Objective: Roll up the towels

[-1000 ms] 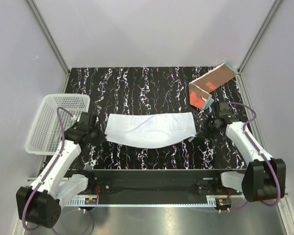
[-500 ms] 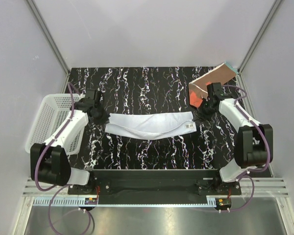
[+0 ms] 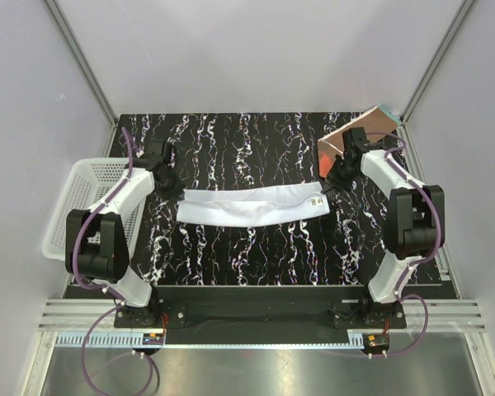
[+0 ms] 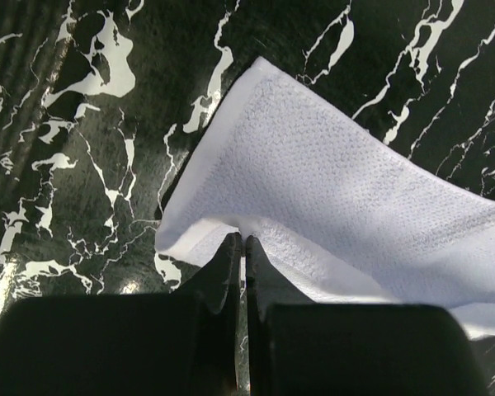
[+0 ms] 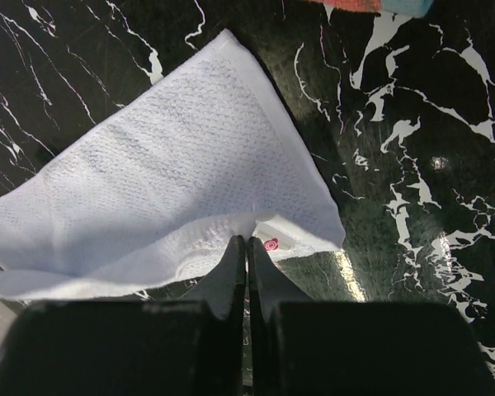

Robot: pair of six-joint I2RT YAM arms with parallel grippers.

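White towel (image 4: 338,190), left wrist view: waffle-textured cloth on the black marbled table (image 4: 74,165), hemmed corner pointing away. Left gripper (image 4: 240,241) has its jaws pressed together, pinching the near folded edge, and the cloth puckers at the tips.

Right wrist: right gripper (image 5: 247,241) is likewise squeezed tight on the towel's edge, just beside a small sewn label (image 5: 268,244).

Top view: the towel is a long folded strip across mid-table with one gripper at each end. Rust-brown, straight-edged object sits propped up at the far right corner. White basket (image 3: 82,206) hangs off the left side.

Handling, my guess: light, limp, grippy terry that sags between holds. Take it by the hem corners, both ends together, so the roll stays even.
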